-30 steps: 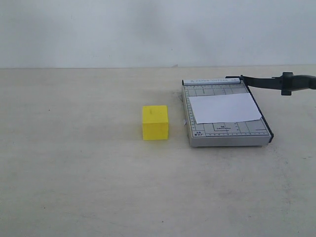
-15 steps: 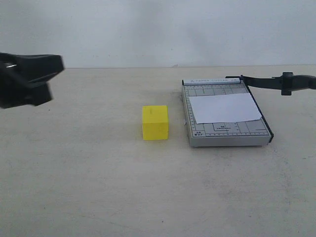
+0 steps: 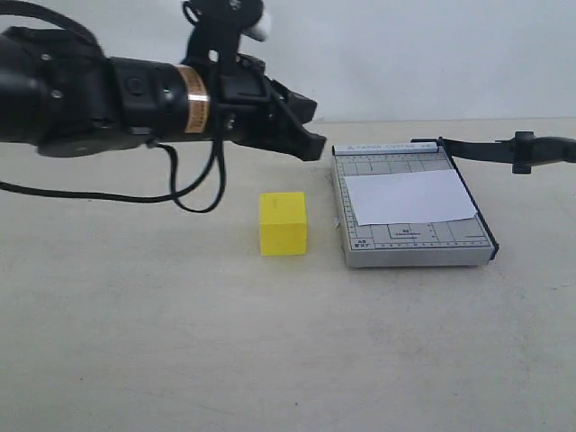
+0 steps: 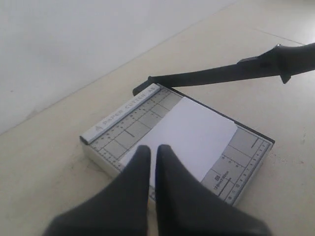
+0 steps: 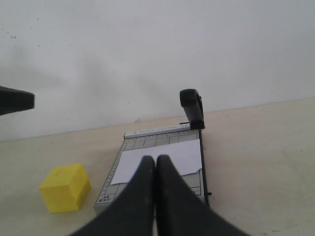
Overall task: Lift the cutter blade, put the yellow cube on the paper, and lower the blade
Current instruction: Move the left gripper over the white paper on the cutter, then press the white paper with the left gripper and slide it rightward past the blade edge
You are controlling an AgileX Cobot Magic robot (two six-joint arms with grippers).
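The yellow cube rests on the table left of the cutter's grey gridded base; it also shows in the right wrist view. The white paper lies flat on that base. The cutter blade is raised, angling away from its hinge at the far corner, handle end in the air. My left gripper hangs shut and empty above the table, beyond the cube and near the base's far left corner. In its wrist view the left gripper points at the paper. The right gripper is shut and empty, facing the paper.
The pale table stretches out round cube and cutter, with a white wall behind. The left arm's thick black body and its cable hang over the table's back left. The right arm is out of the exterior view.
The left arm has swept in from the left edge to just short of the cutter. Cube, paper and raised blade have stayed put.
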